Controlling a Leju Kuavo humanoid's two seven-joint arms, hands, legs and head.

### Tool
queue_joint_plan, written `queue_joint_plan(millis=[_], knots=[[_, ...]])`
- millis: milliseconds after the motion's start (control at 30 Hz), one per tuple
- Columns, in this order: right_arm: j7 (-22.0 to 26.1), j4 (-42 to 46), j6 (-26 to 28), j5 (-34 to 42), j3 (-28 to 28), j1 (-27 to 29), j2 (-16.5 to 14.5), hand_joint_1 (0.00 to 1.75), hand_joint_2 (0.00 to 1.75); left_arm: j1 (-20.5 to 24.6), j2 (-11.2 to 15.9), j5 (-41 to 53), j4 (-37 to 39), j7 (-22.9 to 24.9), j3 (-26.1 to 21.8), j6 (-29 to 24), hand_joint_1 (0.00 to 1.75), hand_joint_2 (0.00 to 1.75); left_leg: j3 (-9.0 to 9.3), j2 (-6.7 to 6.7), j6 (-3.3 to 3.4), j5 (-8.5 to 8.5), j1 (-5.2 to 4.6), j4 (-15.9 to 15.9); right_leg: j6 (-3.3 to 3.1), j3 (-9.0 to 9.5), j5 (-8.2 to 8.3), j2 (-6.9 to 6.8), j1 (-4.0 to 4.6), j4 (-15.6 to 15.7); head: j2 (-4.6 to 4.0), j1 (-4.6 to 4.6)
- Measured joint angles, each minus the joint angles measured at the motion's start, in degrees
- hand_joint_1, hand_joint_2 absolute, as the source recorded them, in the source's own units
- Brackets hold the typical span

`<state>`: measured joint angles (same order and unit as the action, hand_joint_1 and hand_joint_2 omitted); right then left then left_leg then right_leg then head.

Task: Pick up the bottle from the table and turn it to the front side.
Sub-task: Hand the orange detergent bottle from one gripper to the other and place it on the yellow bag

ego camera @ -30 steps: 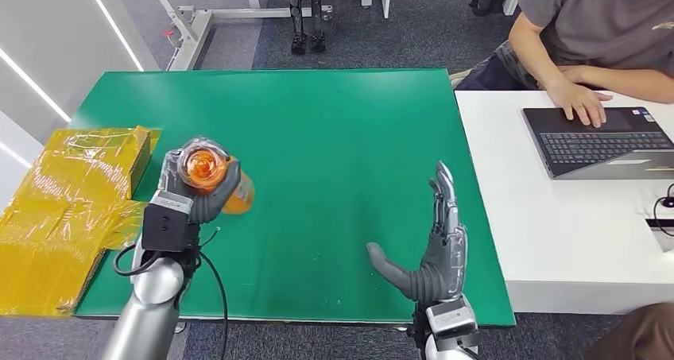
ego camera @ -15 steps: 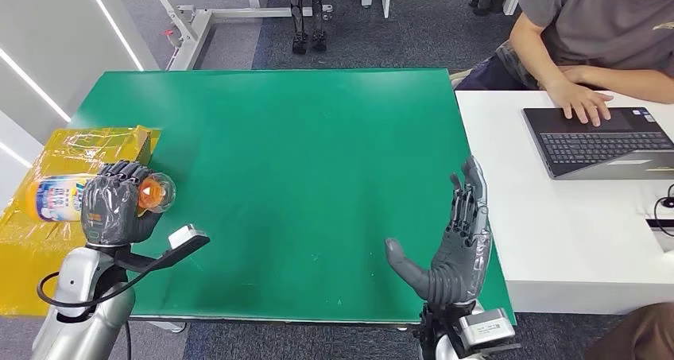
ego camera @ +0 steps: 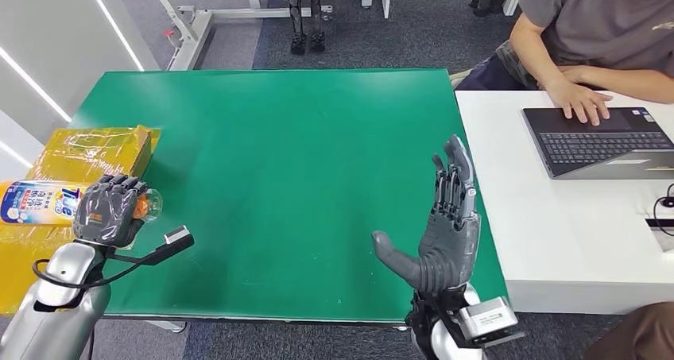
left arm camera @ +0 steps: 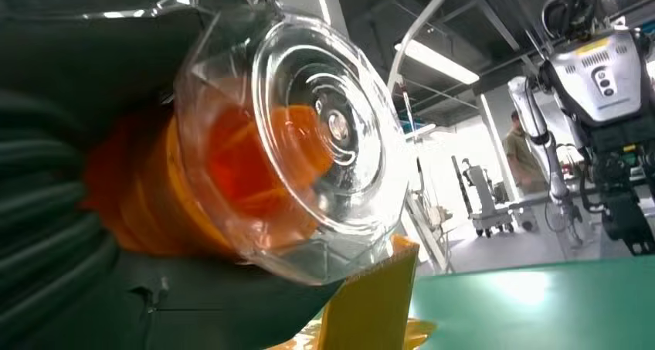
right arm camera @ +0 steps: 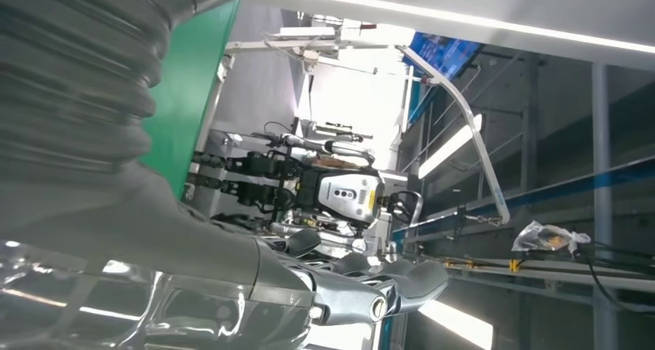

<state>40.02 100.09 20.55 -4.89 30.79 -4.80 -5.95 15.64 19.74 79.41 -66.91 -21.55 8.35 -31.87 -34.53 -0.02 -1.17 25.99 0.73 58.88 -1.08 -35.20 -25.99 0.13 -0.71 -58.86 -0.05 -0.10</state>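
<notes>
My left hand (ego camera: 110, 210) grips an orange bottle (ego camera: 36, 202) with a blue and white label. It holds the bottle level, off the left edge of the green table (ego camera: 302, 137), above the yellow wrapped box. The label faces up and the clear cap end (left arm camera: 309, 145) points toward the table, close to the left wrist camera. My right hand (ego camera: 445, 225) is held up over the table's front right part, fingers straight and apart, nothing in it. The right hand's fingers (right arm camera: 386, 284) appear in the right wrist view.
A yellow plastic-wrapped box (ego camera: 71, 177) lies at the table's left edge. A white desk (ego camera: 556, 217) with a laptop (ego camera: 604, 141) stands to the right, where a person (ego camera: 596, 34) sits typing. Metal frame legs (ego camera: 199, 26) stand beyond the table.
My left hand has carried the bottle left off the table and turned it from cap-up to lying level with the label up. My right hand has shifted slightly.
</notes>
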Motion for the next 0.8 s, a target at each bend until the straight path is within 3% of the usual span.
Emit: queue_joint_plan(millis=[333,600,800], knots=[[0.0,-1.2,-0.7,-0.4,0.0,-1.0,-0.2,0.0,1.75,6.3,-0.6,0.6,11.6,-0.4,0.5,0.0,1.75,1.75,-0.04,-0.01,0.0,0.02,-0.01,0.0,0.01,-0.04,-0.01,0.01,-0.01,0.0,0.01,0.01],[0.0,-2.7,-1.1,-0.9,0.0,-2.5,-1.2,0.0,1.75,16.7,-3.7,2.6,27.3,1.0,2.6,0.7,1.75,1.75,-0.01,0.01,0.0,-0.02,-0.01,0.0,-0.03,-0.03,0.06,0.03,0.0,0.0,-0.01,0.0],[-0.3,-3.7,-1.5,-1.2,-0.1,-3.2,-1.9,0.0,1.75,21.1,-6.6,3.5,34.1,0.3,4.2,1.4,1.75,1.75,-0.04,-0.01,0.01,-0.01,-0.01,0.1,-0.03,-0.04,0.05,0.02,-0.01,0.0,0.01,0.01]])
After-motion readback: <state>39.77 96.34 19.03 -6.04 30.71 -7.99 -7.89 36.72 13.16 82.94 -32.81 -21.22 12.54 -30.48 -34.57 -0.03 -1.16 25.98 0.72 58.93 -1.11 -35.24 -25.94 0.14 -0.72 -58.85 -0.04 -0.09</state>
